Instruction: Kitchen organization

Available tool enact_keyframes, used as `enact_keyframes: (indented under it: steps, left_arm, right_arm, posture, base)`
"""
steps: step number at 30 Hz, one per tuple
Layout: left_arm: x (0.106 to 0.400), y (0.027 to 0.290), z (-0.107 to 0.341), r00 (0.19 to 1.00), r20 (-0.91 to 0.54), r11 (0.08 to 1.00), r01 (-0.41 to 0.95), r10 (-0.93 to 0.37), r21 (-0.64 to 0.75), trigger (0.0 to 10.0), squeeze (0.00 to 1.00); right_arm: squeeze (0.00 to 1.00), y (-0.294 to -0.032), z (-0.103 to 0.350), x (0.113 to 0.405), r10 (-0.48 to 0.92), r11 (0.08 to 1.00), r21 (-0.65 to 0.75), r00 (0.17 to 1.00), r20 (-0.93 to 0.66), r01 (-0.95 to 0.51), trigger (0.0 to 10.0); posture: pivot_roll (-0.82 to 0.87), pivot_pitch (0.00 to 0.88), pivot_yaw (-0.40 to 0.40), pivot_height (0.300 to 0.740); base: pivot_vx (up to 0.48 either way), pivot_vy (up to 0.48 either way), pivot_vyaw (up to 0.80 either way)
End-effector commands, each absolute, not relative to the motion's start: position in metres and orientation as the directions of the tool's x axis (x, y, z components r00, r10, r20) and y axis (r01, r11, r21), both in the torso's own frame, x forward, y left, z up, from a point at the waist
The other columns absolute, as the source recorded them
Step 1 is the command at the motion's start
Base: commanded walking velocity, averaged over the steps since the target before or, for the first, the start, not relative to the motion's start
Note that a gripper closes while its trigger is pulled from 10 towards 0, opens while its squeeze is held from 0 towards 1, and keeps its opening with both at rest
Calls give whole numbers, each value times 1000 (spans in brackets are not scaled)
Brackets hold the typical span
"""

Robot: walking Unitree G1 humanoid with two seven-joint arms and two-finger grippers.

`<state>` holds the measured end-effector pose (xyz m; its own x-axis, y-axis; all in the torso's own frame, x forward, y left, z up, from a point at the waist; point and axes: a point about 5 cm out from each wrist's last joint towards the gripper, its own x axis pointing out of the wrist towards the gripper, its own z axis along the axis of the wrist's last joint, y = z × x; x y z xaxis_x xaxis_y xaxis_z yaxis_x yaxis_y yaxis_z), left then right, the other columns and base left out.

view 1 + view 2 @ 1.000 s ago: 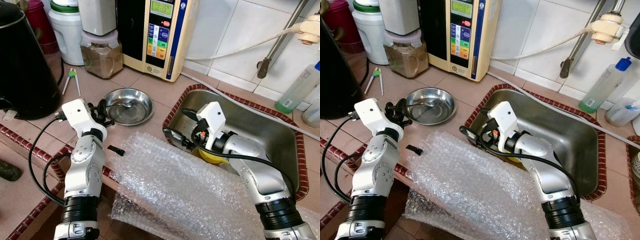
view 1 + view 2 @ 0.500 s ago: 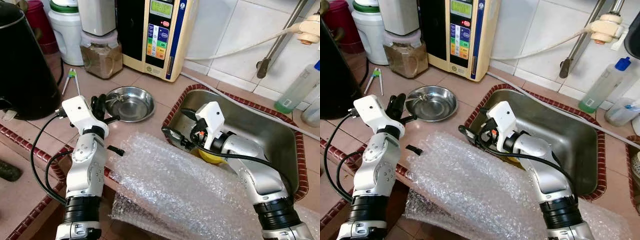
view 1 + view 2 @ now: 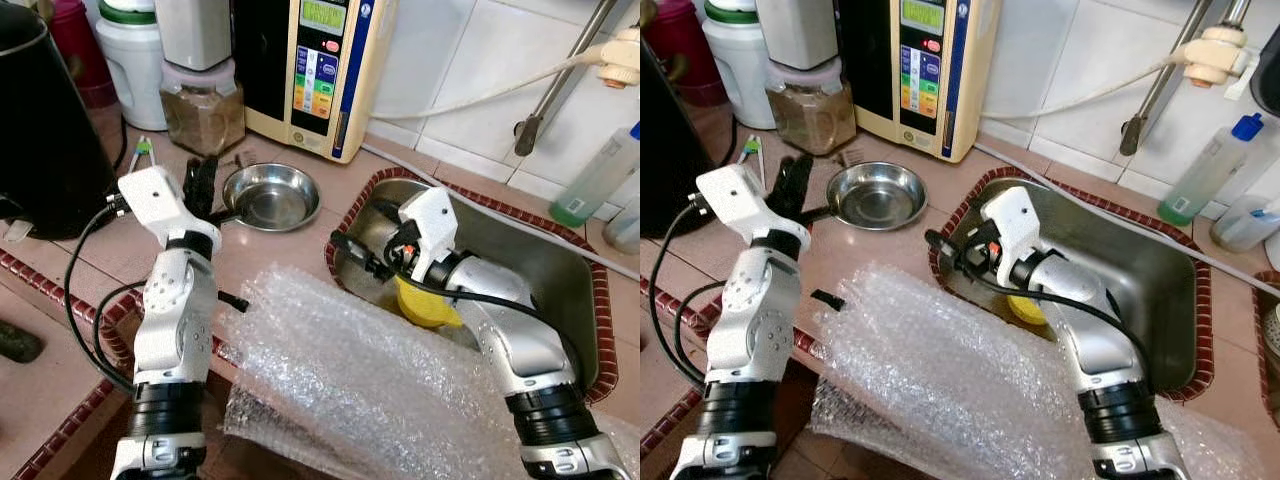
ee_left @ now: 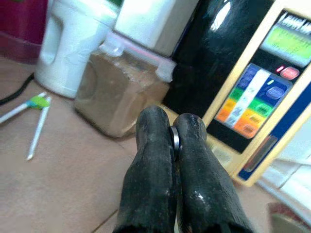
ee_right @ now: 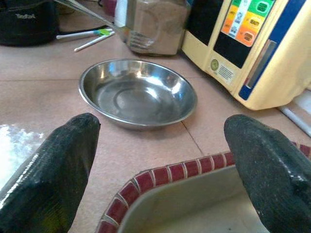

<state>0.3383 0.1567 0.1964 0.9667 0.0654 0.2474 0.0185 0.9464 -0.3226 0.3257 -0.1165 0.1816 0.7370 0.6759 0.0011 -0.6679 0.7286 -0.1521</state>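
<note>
A steel bowl (image 3: 270,197) sits empty on the tiled counter, left of the sink (image 3: 560,260). My left gripper (image 3: 203,180) is just left of the bowl, pointing toward the back wall. It is shut on a thin metal utensil (image 4: 173,138), of which a sliver shows between the fingertips. My right gripper (image 3: 365,238) hovers over the sink's left rim, facing the bowl (image 5: 137,93). It is open wide with nothing between its fingers (image 5: 53,165). A yellow object (image 3: 425,305) lies in the sink under the right arm.
A sheet of bubble wrap (image 3: 370,380) covers the counter's front edge. A water machine (image 3: 315,70), a jar of brown powder (image 3: 203,115) and a black appliance (image 3: 45,120) stand behind. Green-tipped tongs (image 3: 140,152) and a small black piece (image 3: 233,298) lie on the counter.
My left gripper has lifted and swung toward the back wall. The bowl now sits further back and right, with no utensil in it. The right gripper has shifted slightly back.
</note>
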Motion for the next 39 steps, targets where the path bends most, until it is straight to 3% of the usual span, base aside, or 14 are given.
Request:
enact_keyframes:
  steps: [1, 6, 12, 15, 19, 26, 39]
  left_arm:
    - [339, 154, 196, 970, 234, 950, 14, 63, -313, 0, 0]
    - [335, 149, 207, 948, 319, 940, 98, 12, -327, 0, 0]
    - [332, 110, 246, 843, 467, 858, 429, -267, -283, 0, 0]
    - [332, 109, 248, 836, 471, 856, 440, -281, -272, 0, 0]
    - [334, 98, 255, 767, 461, 788, 581, -447, -201, 0, 0]
    - [333, 90, 243, 718, 362, 723, 674, -594, -150, 0, 0]
    - [333, 90, 243, 718, 362, 723, 674, -594, -150, 0, 0]
  right_arm:
    - [0, -121, 181, 327, 664, 739, -154, 748, -5, -656, 10000]
    - [0, -122, 181, 327, 647, 754, -156, 762, 8, -638, 10000]
    - [0, -133, 202, 340, 559, 825, -176, 822, 113, -537, 10000]
    - [0, -134, 203, 340, 553, 828, -186, 824, 121, -529, 10000]
    - [0, -133, 209, 336, 582, 789, -348, 798, 155, -507, 10000]
    - [0, -147, 224, 343, 493, 818, -458, 835, 244, -349, 10000]
    - [0, -147, 224, 343, 493, 818, -458, 835, 244, -349, 10000]
  posture:
    - [32, 81, -90, 740]
    - [31, 83, -92, 740]
    - [31, 77, -98, 740]
    - [31, 77, -98, 740]
    - [29, 75, -93, 740]
    - [28, 70, -87, 740]
    - [28, 70, -87, 740]
  base:
    - [0, 0, 0]
    - [0, 0, 0]
    - [0, 0, 0]
    - [0, 0, 0]
    - [0, 0, 0]
    - [0, 0, 0]
    - [0, 0, 0]
